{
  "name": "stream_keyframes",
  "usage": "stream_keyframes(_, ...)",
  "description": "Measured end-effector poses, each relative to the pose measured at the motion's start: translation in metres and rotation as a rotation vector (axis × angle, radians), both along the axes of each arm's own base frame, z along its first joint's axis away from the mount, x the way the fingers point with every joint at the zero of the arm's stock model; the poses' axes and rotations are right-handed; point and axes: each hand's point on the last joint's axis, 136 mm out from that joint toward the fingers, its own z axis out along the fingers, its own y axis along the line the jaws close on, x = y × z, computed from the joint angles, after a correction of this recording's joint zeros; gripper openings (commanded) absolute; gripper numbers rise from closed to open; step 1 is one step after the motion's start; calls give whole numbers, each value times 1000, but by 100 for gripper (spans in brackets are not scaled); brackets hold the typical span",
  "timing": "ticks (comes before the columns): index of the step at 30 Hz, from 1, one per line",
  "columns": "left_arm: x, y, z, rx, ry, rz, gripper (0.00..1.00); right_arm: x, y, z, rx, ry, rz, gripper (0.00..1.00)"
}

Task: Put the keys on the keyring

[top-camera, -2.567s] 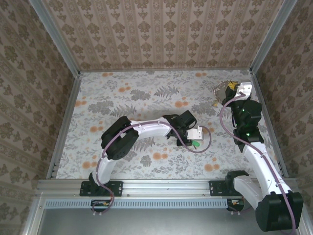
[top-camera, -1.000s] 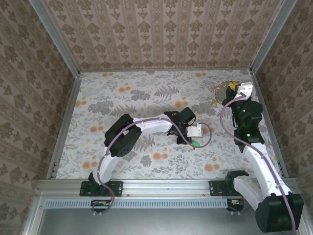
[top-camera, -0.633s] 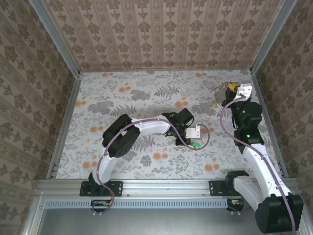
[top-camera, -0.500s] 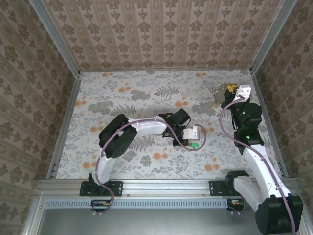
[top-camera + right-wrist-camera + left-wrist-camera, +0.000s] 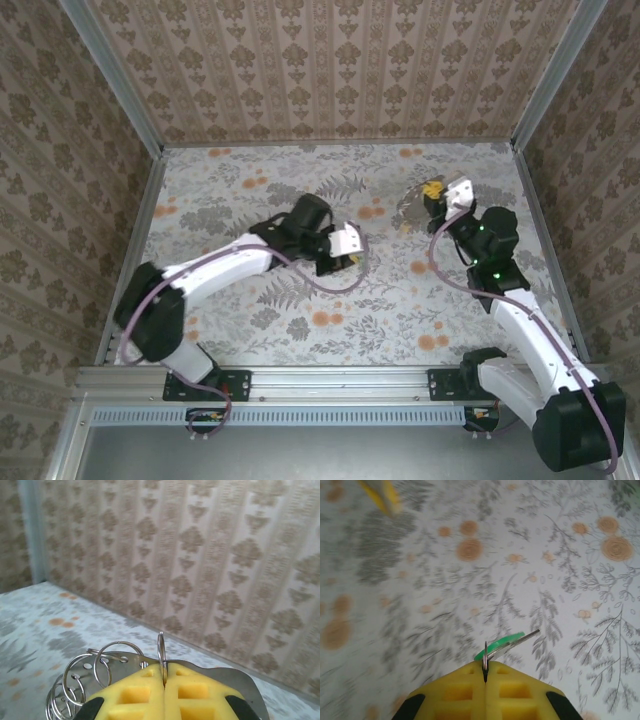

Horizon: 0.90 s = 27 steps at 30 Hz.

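"What is the green key (image 5: 501, 647) made of?"

"Its head looks like smooth green plastic, a bit shiny. The thin blade is bare grey metal."

"And the yellow pads on the left gripper (image 5: 485, 672)?"

"They look soft and matt, like rubber or foam, with square dents. The right gripper (image 5: 164, 672) has the same pads."

"The keyring (image 5: 160, 652)?"

"Thin, shiny silver wire. The plate (image 5: 230, 677) with holes is flat, smooth grey metal."

"The counter (image 5: 250, 330)?"

"Matt and flowery, like cloth or paper."
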Motion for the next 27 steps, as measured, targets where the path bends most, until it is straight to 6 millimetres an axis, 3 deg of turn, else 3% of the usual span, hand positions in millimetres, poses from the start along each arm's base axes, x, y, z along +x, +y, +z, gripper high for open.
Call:
stream_keyframes(4,0,43,56,-68,-106,76,0,-17,50,-3,-96,-18,221,0)
stream_keyframes(9,-15,92,95,-113,-198,130,0,-48,102,-7,-184,-51,488,0)
stream_keyframes(13,-29,118,95,-93,-213,151,0,-82,141,-17,-265,-57,698,0)
stream_keyframes(19,-41,126,77,-50,-168,132,0,-121,176,-35,-343,-34,917,0)
stream_keyframes(27,-42,121,74,-56,-157,100,0,-139,199,-57,-375,63,1053,0)
